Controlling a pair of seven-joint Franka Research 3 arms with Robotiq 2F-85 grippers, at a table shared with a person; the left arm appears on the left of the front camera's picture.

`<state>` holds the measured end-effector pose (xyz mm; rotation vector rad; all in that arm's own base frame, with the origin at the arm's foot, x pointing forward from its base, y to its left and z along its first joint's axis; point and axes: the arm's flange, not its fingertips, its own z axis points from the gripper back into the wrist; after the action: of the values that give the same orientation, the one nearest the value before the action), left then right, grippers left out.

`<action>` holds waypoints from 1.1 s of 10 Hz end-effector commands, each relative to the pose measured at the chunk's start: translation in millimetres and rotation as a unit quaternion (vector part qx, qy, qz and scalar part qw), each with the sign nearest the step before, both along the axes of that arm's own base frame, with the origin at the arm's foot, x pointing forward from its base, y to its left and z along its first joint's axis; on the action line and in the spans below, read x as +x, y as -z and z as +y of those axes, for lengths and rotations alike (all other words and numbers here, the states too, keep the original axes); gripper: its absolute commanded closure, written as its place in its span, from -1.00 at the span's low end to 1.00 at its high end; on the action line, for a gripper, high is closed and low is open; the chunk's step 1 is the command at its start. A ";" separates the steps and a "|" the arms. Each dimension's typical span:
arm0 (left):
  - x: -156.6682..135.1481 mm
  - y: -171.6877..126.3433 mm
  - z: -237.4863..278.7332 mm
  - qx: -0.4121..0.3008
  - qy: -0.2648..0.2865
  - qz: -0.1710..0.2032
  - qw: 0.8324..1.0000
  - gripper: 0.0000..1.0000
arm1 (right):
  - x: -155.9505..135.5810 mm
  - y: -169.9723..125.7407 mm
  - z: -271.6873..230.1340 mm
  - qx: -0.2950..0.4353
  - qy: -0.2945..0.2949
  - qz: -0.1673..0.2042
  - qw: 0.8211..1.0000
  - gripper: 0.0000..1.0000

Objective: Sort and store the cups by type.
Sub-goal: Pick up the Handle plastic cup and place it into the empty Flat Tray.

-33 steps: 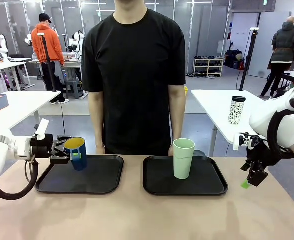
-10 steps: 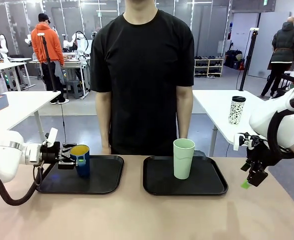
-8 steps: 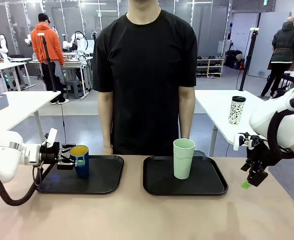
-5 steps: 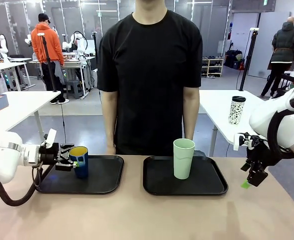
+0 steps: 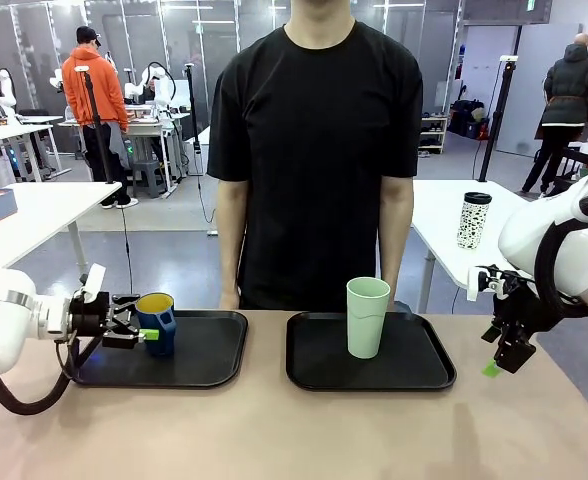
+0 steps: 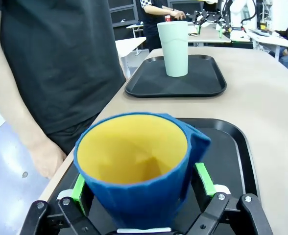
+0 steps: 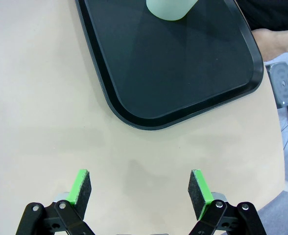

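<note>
The dark blue mug (image 5: pixel 156 322) with a yellow inside stands on the left black tray (image 5: pixel 209 360). My left gripper (image 5: pixel 139 325) is open, level with the mug from its left. In the left wrist view the mug (image 6: pixel 134 166) sits between the green pads (image 6: pixel 203 178) of that gripper (image 6: pixel 140 181), with a small gap on the handle side. The pale mint tumbler (image 5: pixel 367 316) stands upright on the right black tray (image 5: pixel 414 370). My right gripper (image 5: pixel 501 355) hangs open over the table's right end; its wrist view shows the gripper (image 7: pixel 140 188) above bare tabletop, the tumbler (image 7: pixel 171 7) at the top edge.
A person in a black shirt stands at the table's far side, with one hand (image 6: pixel 46 156) hanging near the left tray (image 6: pixel 232 142). A white speckled cup with a black lid (image 5: pixel 474 220) stands on a separate white table behind. Bare tabletop lies in front of both trays.
My left gripper has moved down, opened and let go of the mug, which now stands on the left tray. The person has stepped to the right. The right arm is unchanged.
</note>
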<state>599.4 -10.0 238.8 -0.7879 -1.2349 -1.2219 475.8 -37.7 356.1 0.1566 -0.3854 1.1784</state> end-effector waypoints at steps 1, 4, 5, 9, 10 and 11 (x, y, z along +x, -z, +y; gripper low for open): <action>-15.2 -0.3 8.0 -0.005 -0.029 -0.010 1.000 -1.00 | -0.4 0.1 -0.6 -0.002 0.000 0.000 1.000 -1.00; -30.2 -0.9 21.1 -0.011 -0.045 -0.014 0.999 -1.00 | -0.4 0.1 -0.6 -0.002 0.000 0.000 1.000 -1.00; -34.5 0.0 27.5 -0.013 -0.053 -0.014 0.998 -1.00 | -0.4 0.1 -0.6 -0.002 0.000 0.000 1.000 -1.00; -57.4 1.1 50.0 -0.015 -0.080 -0.019 0.997 -1.00 | -0.4 0.1 -0.6 -0.002 0.000 0.000 1.000 -1.00; -62.3 2.5 55.3 -0.020 -0.086 -0.018 0.996 -1.00 | -0.4 0.1 -0.6 -0.002 0.000 0.000 1.000 -1.00; -69.1 3.4 61.3 -0.021 -0.092 -0.020 0.995 -1.00 | -0.4 0.1 -0.6 -0.002 0.000 0.000 1.000 -1.00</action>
<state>558.1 54.2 255.7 -0.7037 -1.2706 -1.0741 475.8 -37.7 356.1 0.1566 -0.3854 1.1784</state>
